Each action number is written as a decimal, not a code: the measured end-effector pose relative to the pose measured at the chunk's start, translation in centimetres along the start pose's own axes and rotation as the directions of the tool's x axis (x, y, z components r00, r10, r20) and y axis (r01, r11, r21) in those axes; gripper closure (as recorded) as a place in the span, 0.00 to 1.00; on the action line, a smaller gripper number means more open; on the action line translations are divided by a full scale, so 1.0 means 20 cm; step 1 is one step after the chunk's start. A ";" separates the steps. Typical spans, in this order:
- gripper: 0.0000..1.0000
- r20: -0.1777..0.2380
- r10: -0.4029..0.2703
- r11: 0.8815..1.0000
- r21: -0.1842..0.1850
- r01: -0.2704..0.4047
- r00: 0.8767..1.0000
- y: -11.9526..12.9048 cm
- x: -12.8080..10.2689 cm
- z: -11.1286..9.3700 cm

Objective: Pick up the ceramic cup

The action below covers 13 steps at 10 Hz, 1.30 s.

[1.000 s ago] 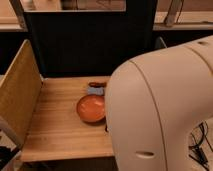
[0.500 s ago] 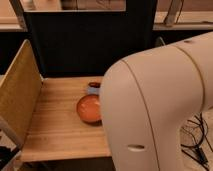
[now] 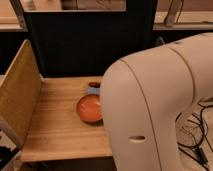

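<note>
The ceramic cup is hidden; no small pale cup shows in the camera view. My white arm fills the right half of the view and covers the right part of the wooden table. The gripper is out of view, hidden behind the arm. A wide shallow orange bowl sits near the table's middle, its right edge covered by the arm. Just behind it lie a small bluish object and a dark reddish object, both partly hidden.
A tall plain wooden panel stands along the table's left side. A dark panel rises behind the table. Cables lie on the floor at the right.
My arm has swung further left across the view, covering more of the table and the bowl's right edge. The bowl has not moved.
</note>
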 end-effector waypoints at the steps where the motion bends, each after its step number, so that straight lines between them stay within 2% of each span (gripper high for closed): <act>1: 0.70 0.001 -0.004 1.000 0.003 0.004 1.000 -0.01 -0.01 0.01; 4: 0.96 0.020 0.026 0.999 0.017 -0.027 0.999 -0.07 -0.05 -0.01; 5: 1.00 0.038 0.052 0.998 0.023 -0.052 0.998 -0.12 -0.07 -0.04; 7: 1.00 0.101 0.118 0.992 0.031 -0.122 0.988 -0.23 -0.12 -0.14; 8: 1.00 0.147 0.150 0.987 0.032 -0.156 0.978 -0.28 -0.16 -0.23; 10: 1.00 0.253 0.188 0.979 0.025 -0.200 0.949 -0.38 -0.23 -0.45; 11: 1.00 0.312 0.189 0.979 0.013 -0.203 0.931 -0.39 -0.27 -0.57; 13: 1.00 0.383 0.168 0.985 -0.018 -0.174 0.908 -0.33 -0.32 -0.74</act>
